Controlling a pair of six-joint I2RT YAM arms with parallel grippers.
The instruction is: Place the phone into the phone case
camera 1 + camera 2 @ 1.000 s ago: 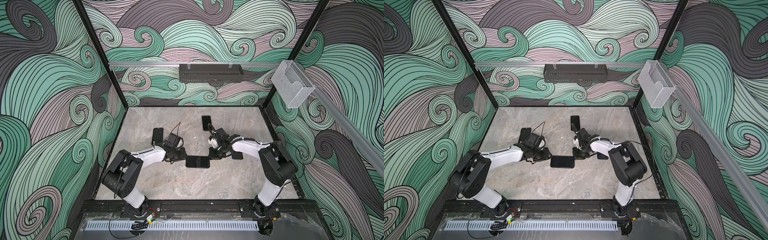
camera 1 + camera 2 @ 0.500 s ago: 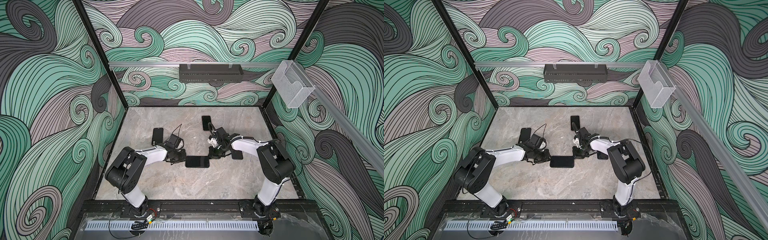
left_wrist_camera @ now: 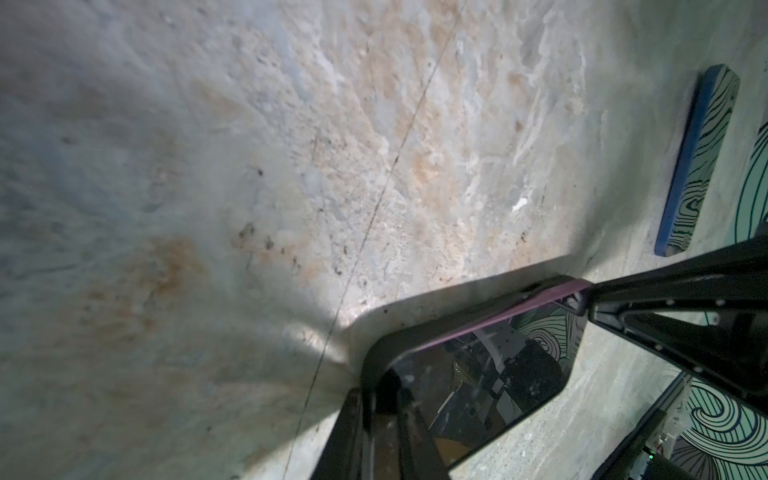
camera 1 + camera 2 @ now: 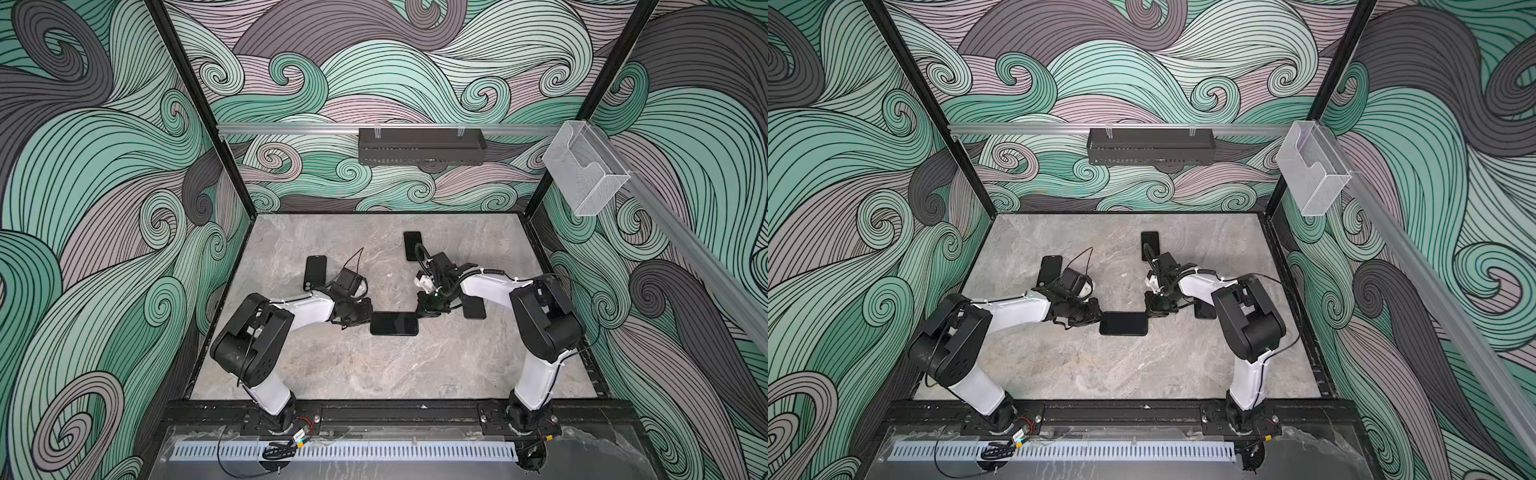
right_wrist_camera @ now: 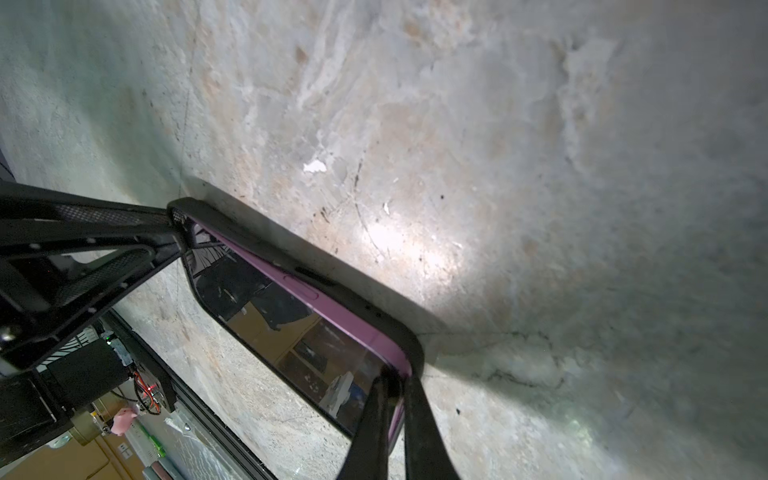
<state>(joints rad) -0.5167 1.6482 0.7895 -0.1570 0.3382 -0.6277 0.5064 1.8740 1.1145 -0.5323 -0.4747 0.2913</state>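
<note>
Pinching the corner rim at the 9 o'clock end of the phone case [image 3: 376, 353], the left tool [image 4: 365, 319] had its jaws drawn narrow around that rim, apparently to pin the case so it could not slide on the counter [image 4: 374, 374]. The phone [image 3: 478, 386] lay screen-up inside the case at the counter's centre, yet its purple edge stood proud of the black rim along the 12 o'clock side, so it looked only partly seated. At the 2 o'clock corner the right tool [image 4: 418, 311] had its jaws all but together around the case's rim, gripping it. Gripping there made sense, since the opposite end was braced.
</note>
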